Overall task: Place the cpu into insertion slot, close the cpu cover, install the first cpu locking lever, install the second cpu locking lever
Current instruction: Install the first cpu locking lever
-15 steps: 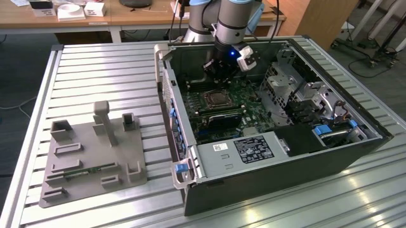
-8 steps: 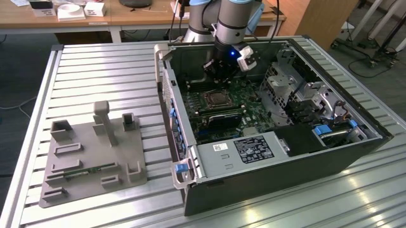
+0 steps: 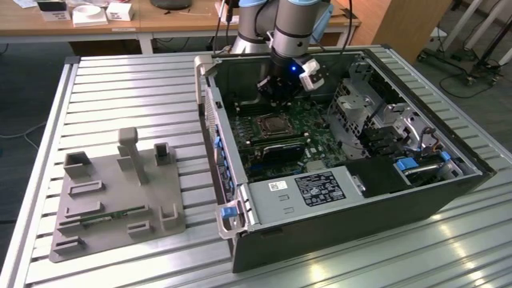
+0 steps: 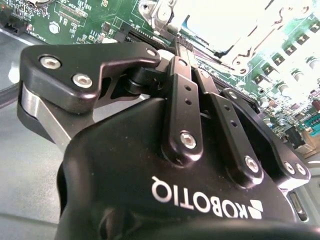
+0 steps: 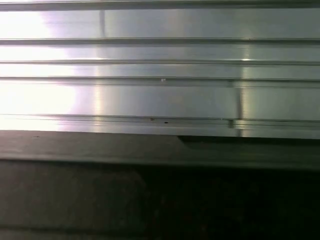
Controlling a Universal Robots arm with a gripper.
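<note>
**Tool at the socket, chip seated, levers in doubt**

My tool point(image 4: 182, 47) was drawn narrow, its fingers point(image 4: 181, 90) close against each other. I could not tell whether they pinched anything. It hung low inside the open computer case point(image 3: 336, 240), with its tips close over the green circuit board point(image 3: 320, 141).

The insertion slot point(image 3: 259, 132) lay just beside those tips. In the exterior view the cpu point(image 3: 273, 125) showed as a silvery-tan square sitting inside the slot's metal rim, so I judged the first step done. The cpu cover point(image 4: 162, 12) seemed to lie flat over the chip. Glare washed out its middle in the second wrist view, so I held that only as likely. I could not make out whether either locking lever was hooked down, so I counted both as work left.

In the exterior view my tool stood at the slot's far edge, toward the top of that view. I could not say whether it touched the metal there.

The case rested on the ribbed metal worktop point(image 3: 136, 90). A grey fixture block point(image 3: 112, 198) sat well apart from it, on the exterior view's left.
</note>
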